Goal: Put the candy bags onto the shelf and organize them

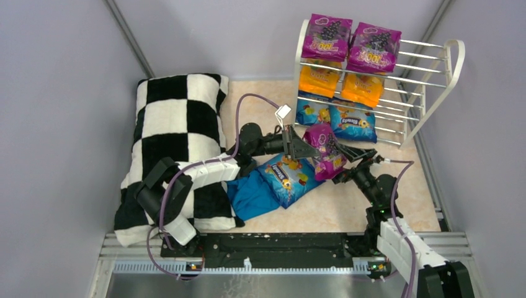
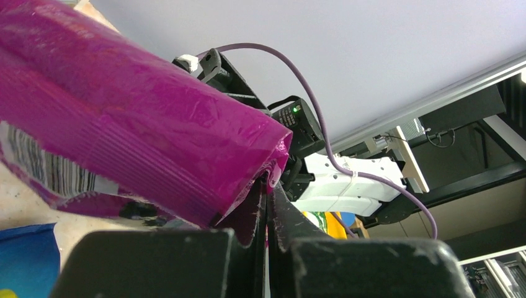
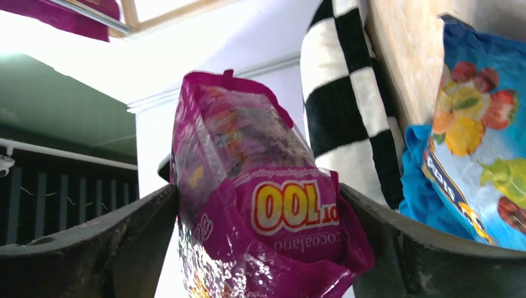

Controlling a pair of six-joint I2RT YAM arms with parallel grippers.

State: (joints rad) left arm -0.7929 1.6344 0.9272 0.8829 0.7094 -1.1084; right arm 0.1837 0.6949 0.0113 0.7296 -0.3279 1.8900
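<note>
Pale beige stone-patterned desk [image 1: 384, 208]: carries all items below.

Black-and-white checkered fabric pillow [image 1: 180, 124]: lies well left of the shelf, along the desk's left side.

White three-tier shelf [image 1: 441, 74] of thin metal rods with looped side frames: stands at the desk's far right corner.

Plain teal-blue cloth [image 1: 251, 195]: crumpled on the desk, nearer than the shelf and to its left, partly under the loose blue bag.

Glossy plastic candy bags on the shelf, six, in pairs side by side: two purple bags [image 1: 327, 36] on the top tier, two orange bags [image 1: 319, 79] on the middle tier, two blue bags [image 1: 353, 122] on the bottom tier.

Loose blue bag [image 1: 288, 179] with fruit print: flat on the desk, in front of the shelf and to its left.

Lifted purple bag [image 1: 325, 152]: held off the desk, just in front of the shelf's bottom tier.

Left end effector [image 2: 268, 186]: fingers pressed together, pinching the lifted purple bag's sealed edge.

Right end effector [image 3: 257, 205]: fingers spread wide on either side of the lifted purple bag; whether they press it cannot be told.
</note>
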